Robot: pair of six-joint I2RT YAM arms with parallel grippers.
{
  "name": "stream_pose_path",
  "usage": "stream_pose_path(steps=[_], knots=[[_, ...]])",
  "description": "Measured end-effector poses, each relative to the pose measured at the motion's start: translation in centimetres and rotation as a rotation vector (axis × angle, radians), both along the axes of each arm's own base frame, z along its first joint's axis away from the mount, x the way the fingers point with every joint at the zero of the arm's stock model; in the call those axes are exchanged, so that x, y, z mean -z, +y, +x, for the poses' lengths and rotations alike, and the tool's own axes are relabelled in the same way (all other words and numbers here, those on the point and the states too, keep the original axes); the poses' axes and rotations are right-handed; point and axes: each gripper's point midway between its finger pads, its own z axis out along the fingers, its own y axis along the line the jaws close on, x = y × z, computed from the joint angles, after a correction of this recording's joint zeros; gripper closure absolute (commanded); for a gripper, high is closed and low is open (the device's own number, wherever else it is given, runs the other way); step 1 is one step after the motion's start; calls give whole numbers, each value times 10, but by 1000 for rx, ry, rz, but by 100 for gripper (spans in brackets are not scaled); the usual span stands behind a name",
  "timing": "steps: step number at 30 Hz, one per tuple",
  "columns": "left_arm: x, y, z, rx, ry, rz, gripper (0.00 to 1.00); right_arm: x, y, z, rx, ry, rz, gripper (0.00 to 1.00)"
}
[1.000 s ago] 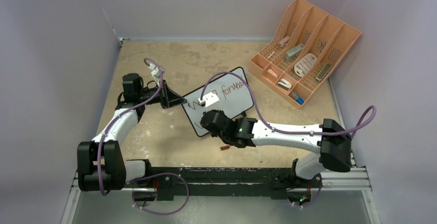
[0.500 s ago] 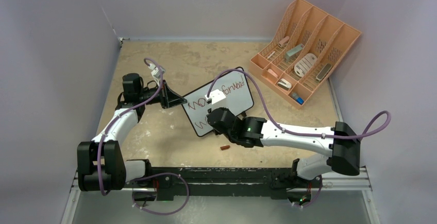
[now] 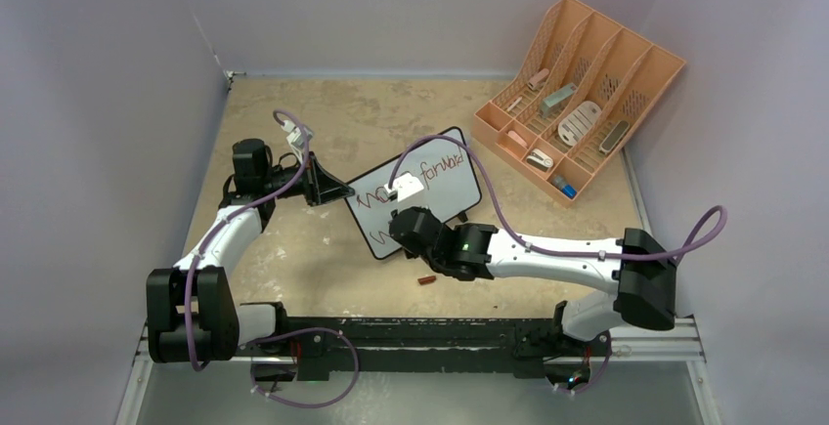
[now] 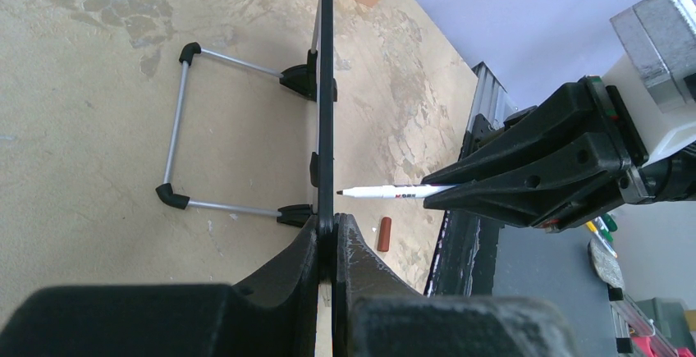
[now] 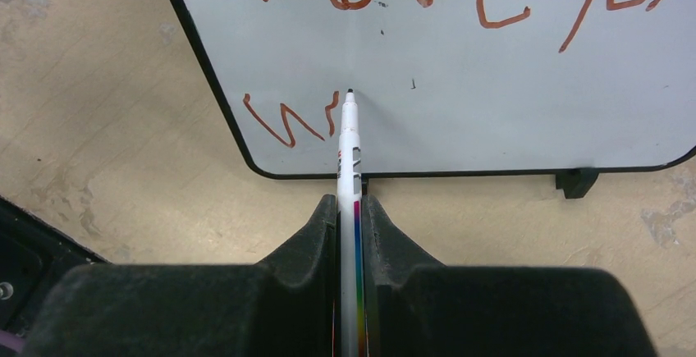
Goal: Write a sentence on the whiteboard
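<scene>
Top external: arm bases sit at near edge of table (image 3: 293, 249). Small red-brown cap (image 3: 427, 279) lies on it just in front of R wrist.

R gripper (image 3: 399, 233): jaws pinching a white marker (image 5: 350, 144) by the barrel. Tip is at the end of a "w" squiggle near the board's lower-left corner. Touching or just off the face, can't tell.

Mid-table: whiteboard (image 3: 440, 176) stands propped on a wire stand (image 4: 176, 119) w/ black feet, face toward the arms.

L gripper (image 3: 344, 193): jaws clamped on the board's left edge. Board shows edge-on betw. the fingers in L wrist view.

Orange-red script: top line approx. "move forward", 2nd line just the squiggle.

Far right: peach organizer (image 3: 645, 93), sm. items in slots, close to board.
</scene>
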Motion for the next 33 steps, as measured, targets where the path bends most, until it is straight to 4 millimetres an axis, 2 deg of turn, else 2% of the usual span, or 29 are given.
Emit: stream_pose_path(steps=[7,33], knots=[[0,0,0,0,0,0,100,6,4,-1,-9,9,-6,100],[0,0,0,-1,1,0,100,5,1,7,7,12,2,100]])
